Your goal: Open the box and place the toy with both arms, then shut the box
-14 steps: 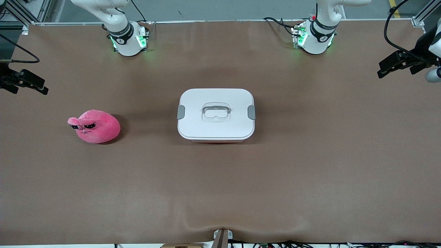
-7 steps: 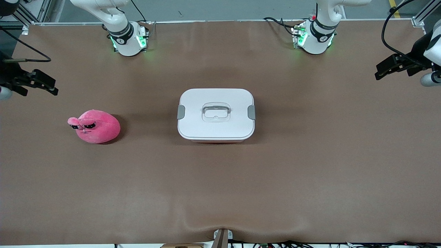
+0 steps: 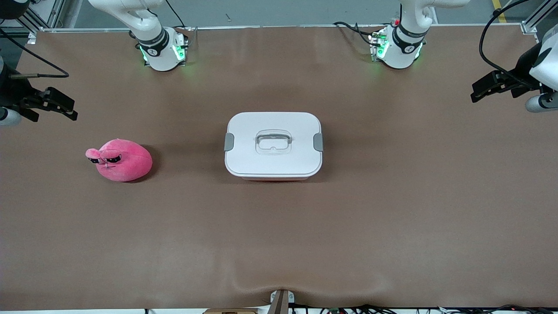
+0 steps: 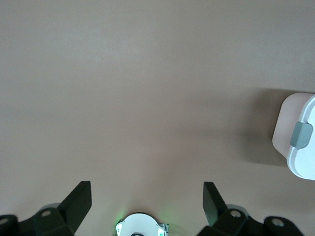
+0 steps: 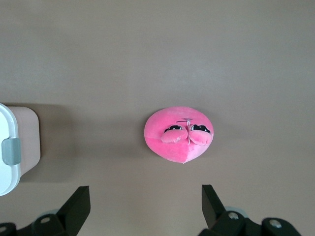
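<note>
Both arms are cut off by the edges of the front view: only the bases and the ends show, and the links between lie out of frame. The box [image 3: 273, 145] shows only a corner and one grey clip [image 4: 300, 134] in the left wrist view, and the same sliver with the other clip [image 5: 11, 151] in the right wrist view. Its white lid [image 3: 273, 139] is on, so the inside cannot be seen; the clear handle [image 3: 273, 141] sits in the recess at the lid's middle.

The left gripper [image 3: 481, 88] hangs over the bench [image 3: 279, 235] at the left arm's end, well apart from the box. Its fingers [image 4: 78, 201] are spread wide with bare bench and a white arm base showing between them, holding and touching nothing. The right gripper [image 3: 65, 107] hangs over the right arm's end of the bench, also spread wide and holding nothing; in the right wrist view its fingers [image 5: 78, 204] frame bare bench, with the toy [image 3: 120, 159] near but not between them.

The toy lies on the bench toward the right arm's end, well apart from the box and slightly nearer the front camera, its snout and dark eyes pointing away from the box. The box stands at the bench's middle.

The bench is covered in a plain brown sheet, with a slight ripple at its near edge. Green lights glow at both arm bases, with grey floor and metal framing above them.
</note>
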Robot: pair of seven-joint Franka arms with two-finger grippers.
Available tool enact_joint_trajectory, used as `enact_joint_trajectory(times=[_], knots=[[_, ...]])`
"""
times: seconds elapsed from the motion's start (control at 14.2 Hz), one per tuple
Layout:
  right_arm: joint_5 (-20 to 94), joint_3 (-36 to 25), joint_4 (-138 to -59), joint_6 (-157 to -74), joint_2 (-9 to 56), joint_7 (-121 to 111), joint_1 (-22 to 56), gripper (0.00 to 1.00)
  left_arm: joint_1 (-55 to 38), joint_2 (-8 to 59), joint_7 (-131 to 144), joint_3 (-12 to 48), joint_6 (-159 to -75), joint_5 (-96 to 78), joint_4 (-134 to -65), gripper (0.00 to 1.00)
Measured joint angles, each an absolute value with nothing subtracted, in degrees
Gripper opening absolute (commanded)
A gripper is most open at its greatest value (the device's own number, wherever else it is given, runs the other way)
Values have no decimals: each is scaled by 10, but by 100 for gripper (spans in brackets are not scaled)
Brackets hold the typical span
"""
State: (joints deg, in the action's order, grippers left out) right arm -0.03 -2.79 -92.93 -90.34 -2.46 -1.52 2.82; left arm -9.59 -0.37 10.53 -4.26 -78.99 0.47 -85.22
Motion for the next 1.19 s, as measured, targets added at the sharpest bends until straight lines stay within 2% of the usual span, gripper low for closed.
enact_joint_trajectory(times=[0.84,1.19], knots=[[-3,-28,-927,-892,-28,-31,30,100,-96,-4,135,-35,-785,19,-852,100],[-4,-33,-920,-889,-28,-34,27,100,-97,-4,182,-13,-784,18,-852,100]])
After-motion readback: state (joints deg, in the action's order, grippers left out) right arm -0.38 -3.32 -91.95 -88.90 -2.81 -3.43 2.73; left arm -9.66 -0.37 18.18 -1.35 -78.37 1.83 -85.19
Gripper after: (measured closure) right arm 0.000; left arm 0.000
